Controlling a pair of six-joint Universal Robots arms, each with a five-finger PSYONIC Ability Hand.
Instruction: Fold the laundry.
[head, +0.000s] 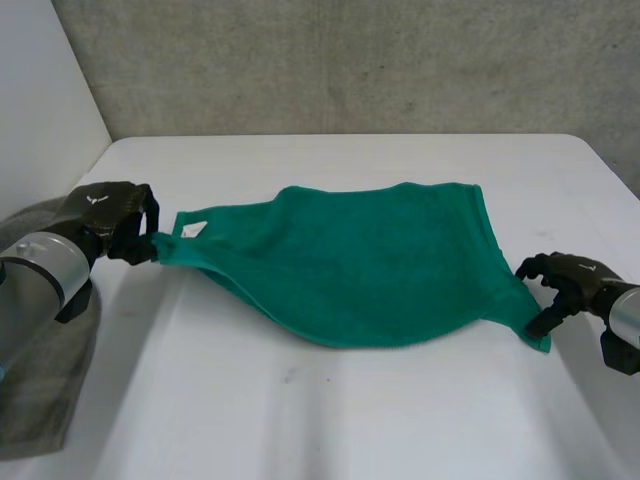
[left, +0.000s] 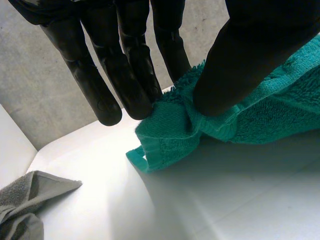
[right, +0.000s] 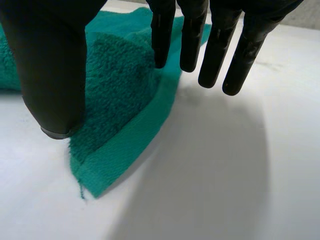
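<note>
Green towel (head: 370, 260) is seen stretched between the two hands on the white table (head: 300, 420), apparently doubled once. Left hand (head: 112, 215): one corner is clamped between thumb and fingers. Right hand (head: 568, 285): thumb is set on the opposite corner, fingers straight and apart above it, nothing pinched. Step judged: corners being secured for the next fold. A firm right-hand pinch is called for first. Grey cloth (left: 30, 192) is noted beside the left hand.
</note>
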